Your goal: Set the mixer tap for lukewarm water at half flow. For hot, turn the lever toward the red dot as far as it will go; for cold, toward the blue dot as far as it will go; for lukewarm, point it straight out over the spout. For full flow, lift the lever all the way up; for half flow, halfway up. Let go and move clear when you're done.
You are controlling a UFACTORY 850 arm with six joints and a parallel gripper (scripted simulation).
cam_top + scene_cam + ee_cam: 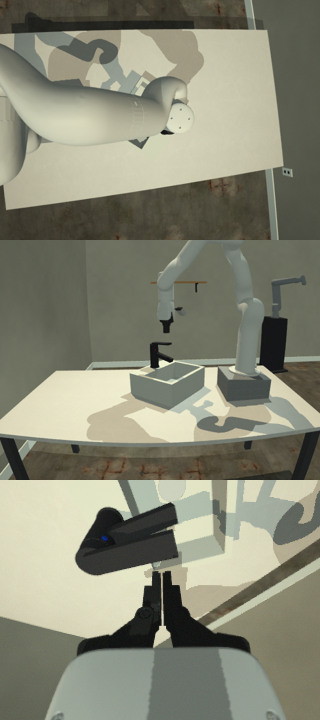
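A black mixer tap point(158, 354) stands at the back corner of a grey basin point(167, 385) on the table. Its lever point(161, 343) lies flat and low, pointing out over the spout point(165, 357). A red dot point(155, 350) shows on the tap body. In the wrist view the lever point(135, 530) and spout point(127, 555) lie side by side, with a blue dot point(104, 538) on the body. My gripper point(166, 329) hangs shut and empty a short way above the lever's free end. In the wrist view its fingertips point(159, 577) sit just beside the lever's tip. The arm hides the tap in the overhead view.
The arm's grey base block point(243, 385) stands on the table right of the basin. A second arm on a black pedestal point(273, 343) stands behind the table. A wall shelf point(180, 282) hangs behind the arm.
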